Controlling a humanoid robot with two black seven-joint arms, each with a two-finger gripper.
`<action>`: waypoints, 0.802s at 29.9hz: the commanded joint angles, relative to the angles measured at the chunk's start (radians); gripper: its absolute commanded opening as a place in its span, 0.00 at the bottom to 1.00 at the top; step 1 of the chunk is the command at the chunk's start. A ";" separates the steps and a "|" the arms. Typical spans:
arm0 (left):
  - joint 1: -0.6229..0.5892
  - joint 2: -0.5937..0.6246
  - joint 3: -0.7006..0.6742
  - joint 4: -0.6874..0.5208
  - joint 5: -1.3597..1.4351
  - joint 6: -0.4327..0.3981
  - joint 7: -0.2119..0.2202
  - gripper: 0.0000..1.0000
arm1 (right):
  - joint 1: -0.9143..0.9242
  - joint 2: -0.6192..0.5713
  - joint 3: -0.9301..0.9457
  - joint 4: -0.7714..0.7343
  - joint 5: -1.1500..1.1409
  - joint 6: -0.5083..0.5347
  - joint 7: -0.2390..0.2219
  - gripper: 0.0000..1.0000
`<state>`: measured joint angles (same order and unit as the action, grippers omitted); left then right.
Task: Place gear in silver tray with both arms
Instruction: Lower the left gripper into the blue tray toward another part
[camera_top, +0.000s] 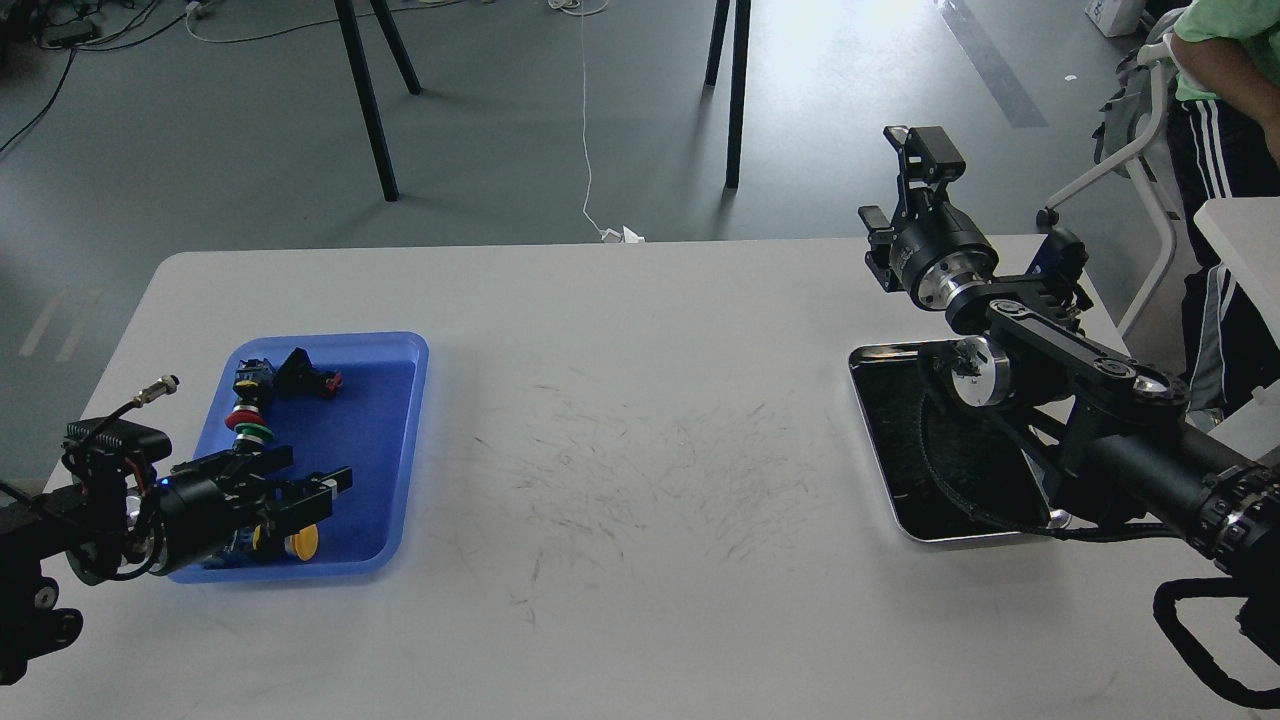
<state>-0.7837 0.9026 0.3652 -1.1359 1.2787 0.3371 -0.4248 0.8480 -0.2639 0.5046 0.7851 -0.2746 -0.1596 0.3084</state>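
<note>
over on the left side of the scuffed white table (640, 600), my left black two-finger gripper (318, 482) sits low over the blue plastic tray (385, 440), near its front end. fingers look spread a bit with nothing between them, and the yellow push-button cap (300, 543) lies just below them. further back in that tray there's a stacked red and green button part (247, 425) and a small black and blue switch piece (290, 374). table's middle has just scratch marks. off to the right is the shiny rectangular silver tray with the dark inside (905, 440), and my right arm crosses over its right half. my right black gripper (920, 150) is held up high past the tray's far edge, pointing away, so can't tell if it's spread or closed.
</note>
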 joint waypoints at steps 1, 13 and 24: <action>-0.006 0.005 0.003 -0.010 0.005 0.000 -0.003 0.87 | 0.002 0.000 -0.002 -0.001 0.000 0.000 0.000 0.96; -0.022 0.041 0.001 -0.022 0.042 0.019 -0.005 0.87 | 0.002 0.000 -0.002 0.000 0.000 0.000 0.000 0.96; -0.081 0.045 0.093 -0.021 0.142 0.017 -0.023 0.86 | 0.003 0.006 -0.002 0.000 0.000 0.000 0.000 0.96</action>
<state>-0.8395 0.9493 0.4162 -1.1603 1.4014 0.3561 -0.4416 0.8490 -0.2602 0.5035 0.7852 -0.2746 -0.1596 0.3084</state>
